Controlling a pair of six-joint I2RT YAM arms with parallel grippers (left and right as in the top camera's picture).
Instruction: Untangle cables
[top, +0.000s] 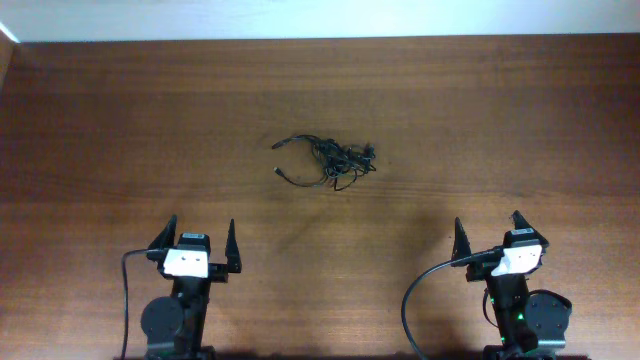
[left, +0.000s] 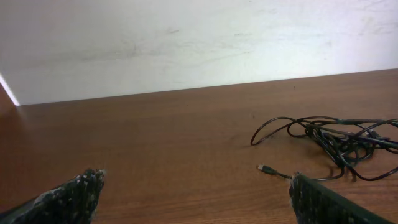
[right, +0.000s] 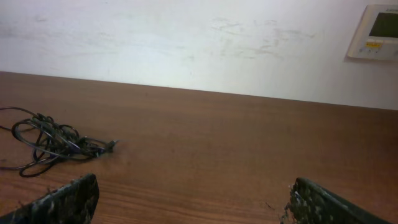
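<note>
The cables (top: 330, 160) lie as one small knotted clump of thin black cords near the middle of the wooden table. The left wrist view has the clump (left: 339, 140) at its right side, a small plug end (left: 266, 168) trailing toward my fingers. It sits at the left (right: 50, 142) of the right wrist view. My left gripper (top: 201, 240) hangs open at the near left, well short of the clump. Open too, my right gripper (top: 488, 234) stays at the near right. Nothing is between either pair of fingers.
A white wall (right: 186, 43) stands beyond the table's far edge, with a small wall panel (right: 375, 31) at the upper right. Thick black arm cables (top: 420, 290) loop beside the right arm's base. Bare wood (top: 320, 250) lies between the grippers and the clump.
</note>
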